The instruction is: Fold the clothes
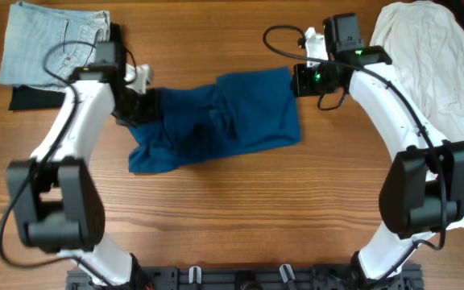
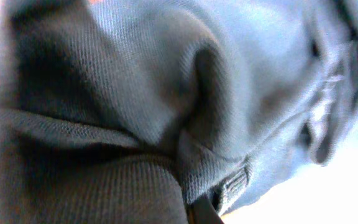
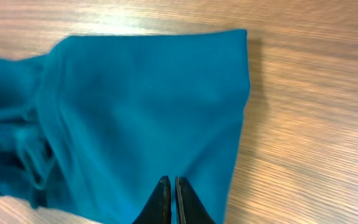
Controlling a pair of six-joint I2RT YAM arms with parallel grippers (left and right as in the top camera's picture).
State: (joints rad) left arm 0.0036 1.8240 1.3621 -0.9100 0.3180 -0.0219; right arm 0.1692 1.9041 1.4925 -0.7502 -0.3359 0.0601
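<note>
Lying crumpled in the middle of the wooden table (image 1: pixel 232 217) is the blue-green garment (image 1: pixel 224 121). The left gripper (image 1: pixel 138 105) sits at its left end. Cloth fills that camera, so I cannot tell how those fingers stand. By the garment's upper right edge, the right gripper (image 3: pixel 169 186) has its fingers almost touching, raised above the table. Farther back, folded jeans (image 1: pixel 47 40) lie on a black cloth (image 1: pixel 26 98) at upper left. A white shirt (image 1: pixel 433 64) lies at upper right.

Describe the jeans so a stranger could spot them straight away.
Look to the table's far corner on the robot's left. The jeans lie folded there on a black cloth. They alone are pale denim, unlike the dark blue garment mid-table and the white shirt at right.
</note>
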